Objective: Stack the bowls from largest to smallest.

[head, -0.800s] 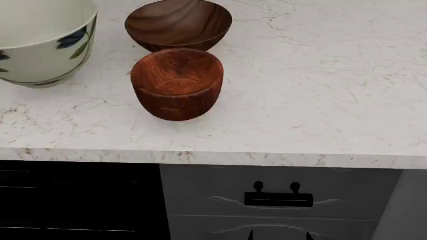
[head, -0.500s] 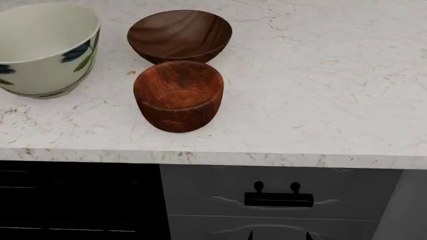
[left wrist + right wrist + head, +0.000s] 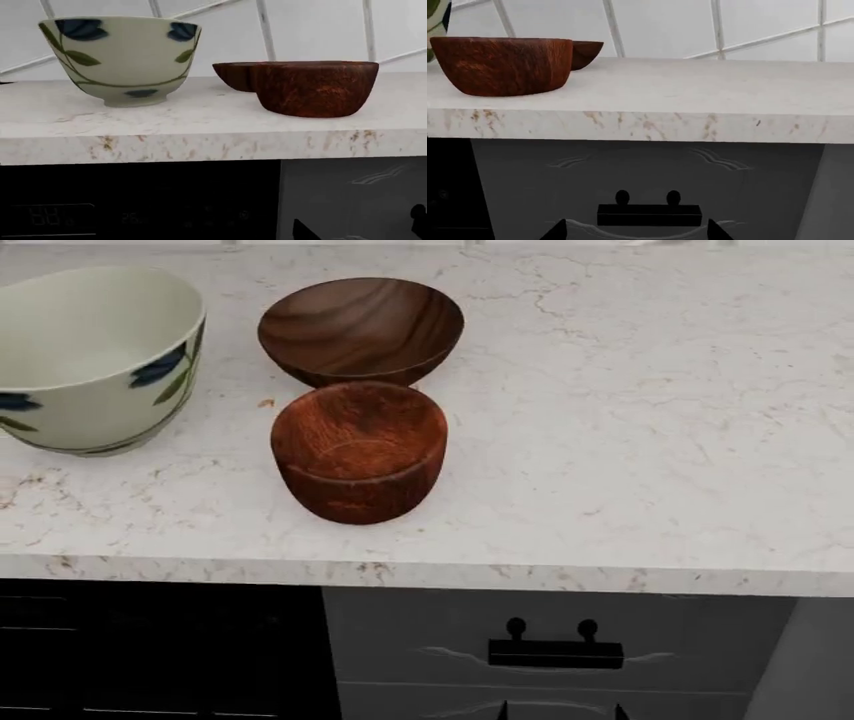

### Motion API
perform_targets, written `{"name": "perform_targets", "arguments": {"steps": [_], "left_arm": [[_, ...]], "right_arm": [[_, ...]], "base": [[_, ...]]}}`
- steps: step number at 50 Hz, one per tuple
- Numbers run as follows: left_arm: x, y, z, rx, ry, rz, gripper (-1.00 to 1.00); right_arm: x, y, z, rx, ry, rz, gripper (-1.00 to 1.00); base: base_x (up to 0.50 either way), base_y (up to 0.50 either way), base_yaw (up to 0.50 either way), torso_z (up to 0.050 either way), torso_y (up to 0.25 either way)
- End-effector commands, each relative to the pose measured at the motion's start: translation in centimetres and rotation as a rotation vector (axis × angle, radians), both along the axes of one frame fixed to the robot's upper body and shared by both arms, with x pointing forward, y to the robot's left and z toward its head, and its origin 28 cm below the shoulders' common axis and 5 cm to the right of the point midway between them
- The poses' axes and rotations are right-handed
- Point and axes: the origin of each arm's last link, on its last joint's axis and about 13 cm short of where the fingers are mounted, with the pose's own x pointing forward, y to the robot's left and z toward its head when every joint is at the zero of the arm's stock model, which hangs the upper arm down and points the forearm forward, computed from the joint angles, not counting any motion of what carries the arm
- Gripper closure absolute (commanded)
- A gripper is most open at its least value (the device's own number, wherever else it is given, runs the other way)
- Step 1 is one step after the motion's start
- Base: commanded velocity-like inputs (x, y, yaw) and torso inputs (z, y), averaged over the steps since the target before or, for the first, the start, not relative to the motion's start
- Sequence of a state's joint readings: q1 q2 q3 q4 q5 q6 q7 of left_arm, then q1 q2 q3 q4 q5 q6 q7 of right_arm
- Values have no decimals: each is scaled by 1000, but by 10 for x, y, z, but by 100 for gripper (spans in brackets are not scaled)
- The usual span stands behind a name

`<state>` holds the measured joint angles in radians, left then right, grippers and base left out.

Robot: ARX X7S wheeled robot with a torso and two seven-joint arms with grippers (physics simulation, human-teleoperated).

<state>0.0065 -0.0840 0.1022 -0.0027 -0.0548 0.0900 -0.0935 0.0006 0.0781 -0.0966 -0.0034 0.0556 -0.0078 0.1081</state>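
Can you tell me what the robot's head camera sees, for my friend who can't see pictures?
Three empty bowls sit unstacked on a white marble counter: a big cream bowl with blue leaves at the left, a shallow dark wooden bowl further back, and a deep reddish wooden bowl just in front of it. Below the counter edge is a grey drawer with a black handle.

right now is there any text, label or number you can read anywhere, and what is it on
No words or brands show on the cream bowl, the dark wood bowl or the reddish bowl.
Faint digit-like segments glow on the dark appliance panel below the counter in the left wrist view: too dim and blurred to read.
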Motion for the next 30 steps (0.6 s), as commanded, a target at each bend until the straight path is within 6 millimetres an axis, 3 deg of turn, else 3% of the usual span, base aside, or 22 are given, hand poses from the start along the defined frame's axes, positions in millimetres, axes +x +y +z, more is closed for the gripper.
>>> {"name": "perform_targets", "arguments": {"steps": [1, 7, 8, 11, 12, 13, 14, 15, 18, 21, 24, 30], "left_arm": [[0, 0, 0, -4, 5, 1, -100], [1, 0, -1, 7, 12, 2, -100], [19, 19, 37, 28, -65, 137, -100], [0, 22, 101, 120, -76, 55, -100], [-1, 43, 145, 59, -182, 51, -100], [-13, 42, 140, 152, -85, 47, -100], [-12, 41, 132, 132, -55, 25, -100], [-9, 42, 127, 116, -45, 43, -100], [-4, 39, 117, 171, -68, 28, -100], [-3, 44, 114, 115, -28, 33, -100], [0, 36, 100, 155, 11, -26, -100], [-4, 51, 113, 132, 9, 20, -100]], "right_arm": [[0, 0, -1, -12, 4, -3, -100], [0, 0, -1, -12, 6, -5, -100], [12, -25, 33, -20, -36, -37, -100], [1, -30, 107, -51, -103, -13, -100], [4, -56, 159, -93, -260, -39, -100], [-13, -50, 172, -85, -267, -3, -100], [-26, -47, 172, -77, -199, -6, -100], [-25, -47, 164, -78, -108, -14, -100], [-15, -49, 146, -40, -73, -2, -100], [-12, -55, 140, -58, -61, -48, -100], [-6, -44, 114, -30, 20, 16, -100], [-13, -53, 129, -39, -6, -36, -100]], "base": [[0, 0, 0, 50, 59], [0, 0, 0, 50, 59], [0, 0, 0, 0, 0], [0, 0, 0, 0, 0], [0, 0, 0, 0, 0], [0, 0, 0, 0, 0], [0, 0, 0, 0, 0], [0, 0, 0, 0, 0], [0, 0, 0, 0, 0], [0, 0, 0, 0, 0], [0, 0, 0, 0, 0], [0, 0, 0, 0, 0]]}}
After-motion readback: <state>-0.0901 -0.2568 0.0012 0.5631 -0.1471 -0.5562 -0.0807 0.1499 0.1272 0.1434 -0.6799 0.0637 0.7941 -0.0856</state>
